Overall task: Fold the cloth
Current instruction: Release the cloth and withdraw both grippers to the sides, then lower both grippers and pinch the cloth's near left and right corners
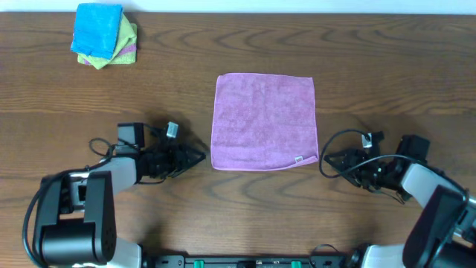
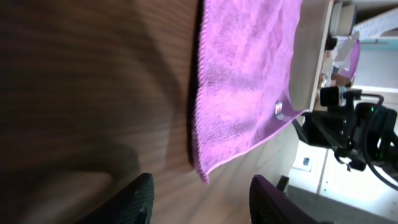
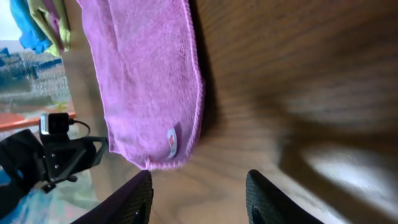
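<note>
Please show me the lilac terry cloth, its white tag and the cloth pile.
Square lilac terry cloth (image 1: 264, 119): overhead view, its middle.
Small white tag (image 1: 299, 158): overhead view, tag centre.
Folded cloth pile (image 1: 99, 28): overhead view, blue top.

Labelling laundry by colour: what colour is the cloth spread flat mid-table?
The cloth is plain lilac-purple, with a small white tag; clearest in the overhead view.

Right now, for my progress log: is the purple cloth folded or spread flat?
Spread flat. The cloth lies as one full square on the table, all four corners showing, nothing doubled over.
</note>
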You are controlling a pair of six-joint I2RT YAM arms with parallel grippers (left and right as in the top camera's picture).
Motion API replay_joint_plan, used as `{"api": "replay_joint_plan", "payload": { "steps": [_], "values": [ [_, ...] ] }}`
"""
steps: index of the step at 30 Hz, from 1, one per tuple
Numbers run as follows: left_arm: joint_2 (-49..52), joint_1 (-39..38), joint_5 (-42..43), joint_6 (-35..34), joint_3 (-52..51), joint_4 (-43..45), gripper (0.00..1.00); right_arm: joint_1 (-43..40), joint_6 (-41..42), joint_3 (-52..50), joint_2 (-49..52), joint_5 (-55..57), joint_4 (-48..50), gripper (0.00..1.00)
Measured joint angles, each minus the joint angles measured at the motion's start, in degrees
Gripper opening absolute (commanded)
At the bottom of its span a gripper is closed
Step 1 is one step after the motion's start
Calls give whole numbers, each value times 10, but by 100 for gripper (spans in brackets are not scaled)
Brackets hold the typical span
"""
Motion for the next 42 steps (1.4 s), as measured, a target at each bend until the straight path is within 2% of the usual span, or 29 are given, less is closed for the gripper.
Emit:
{"api": "replay_joint_plan", "payload": {
  "steps": [5,17,29,32,36,39,40,41,42],
  "values": [
    [20,-22,2,-44,0,55,52,21,35,0,34,-4,50,48],
    [42,-68,14,-93,0,78,53,61,112,0,61,-19,137,48],
    [43,-104,14,-129,0,82,51,97,150,0,61,-15,140,44],
    [43,-108,17,-129,1,63,46,98,151,0,61,-15,135,40],
    [43,-109,16,-126,1,54,40,98,154,0,61,-15,131,40],
    [43,-109,12,-118,1,51,28,98,155,0,61,-15,131,27],
    [43,-109,11,-115,1,50,27,98,156,0,61,-15,130,20],
    [43,-109,9,-115,1,50,22,98,155,0,61,-15,129,15],
    [43,-109,3,-112,1,50,12,98,157,0,61,-15,127,9]
  ]
}}
